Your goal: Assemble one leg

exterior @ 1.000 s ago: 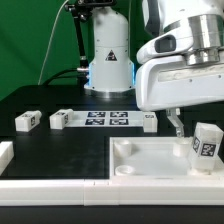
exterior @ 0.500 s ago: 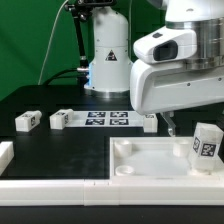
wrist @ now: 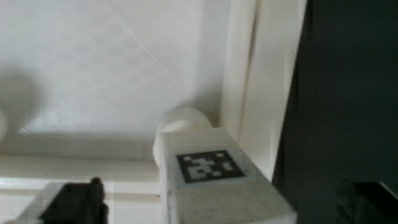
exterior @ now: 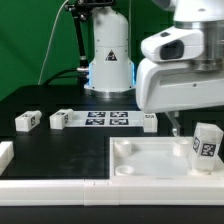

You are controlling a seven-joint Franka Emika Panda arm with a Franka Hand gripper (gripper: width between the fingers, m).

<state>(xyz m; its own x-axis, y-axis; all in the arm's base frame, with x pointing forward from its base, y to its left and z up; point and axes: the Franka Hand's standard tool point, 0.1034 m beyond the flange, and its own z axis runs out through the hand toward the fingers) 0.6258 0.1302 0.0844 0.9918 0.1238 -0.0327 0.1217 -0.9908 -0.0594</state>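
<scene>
A leg (exterior: 205, 143), a small white block with a black-and-white tag, stands upright on the large white panel (exterior: 140, 165) at the exterior view's right. In the wrist view this leg (wrist: 214, 160) rises from the panel (wrist: 89, 90) between my two dark fingers (wrist: 75, 200). My gripper (wrist: 222, 205) is open and holds nothing; the fingers stand well apart and clear of the leg. In the exterior view only one fingertip (exterior: 175, 125) shows under the wrist body, just left of the leg. Three more legs (exterior: 27, 121) (exterior: 62, 119) (exterior: 150, 122) lie on the black table.
The marker board (exterior: 107, 119) lies between the loose legs at the back. The robot's white base (exterior: 108, 60) stands behind it. A white part (exterior: 5, 152) lies at the exterior view's left edge. The panel has raised rims and round corner sockets.
The arm has shifted a little at the same height. The leg on the panel and the other parts have not moved.
</scene>
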